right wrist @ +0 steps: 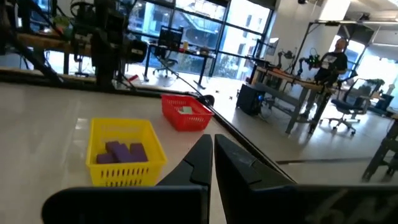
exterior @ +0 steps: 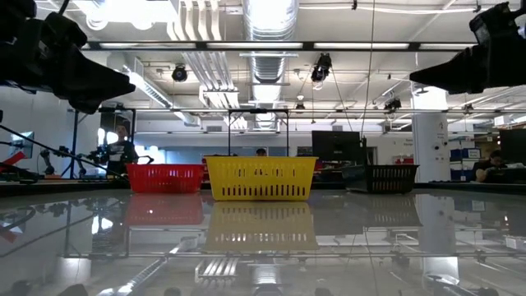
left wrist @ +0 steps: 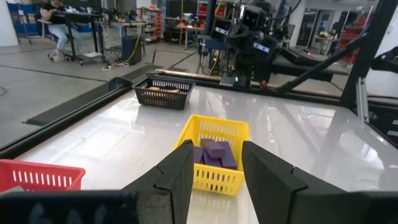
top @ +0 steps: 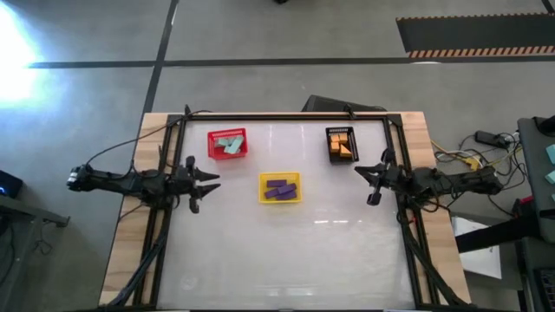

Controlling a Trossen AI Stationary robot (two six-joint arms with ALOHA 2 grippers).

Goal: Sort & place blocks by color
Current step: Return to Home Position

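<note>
Both sets of jaws are hanging empty over the tabletop (top: 286, 251): left jaws standing apart at mid-left of the high view, right jaws sitting together at mid-right. Homing is looking like the step in hand; next move is only calling for parking the arms. Blocks are lying between them, well apart: teal blocks (top: 229, 143) in red basket (top: 211, 146), purple blocks (top: 280, 188) in yellow basket (top: 262, 189), orange blocks (top: 343, 146) in black basket (top: 329, 146).

Teal blocks (top: 229, 144) in red basket (top: 211, 146), orange blocks (top: 343, 146) in black basket (top: 329, 146), purple blocks (top: 280, 188) in yellow basket (top: 262, 189) — table (top: 286, 251) glossy white.
</note>
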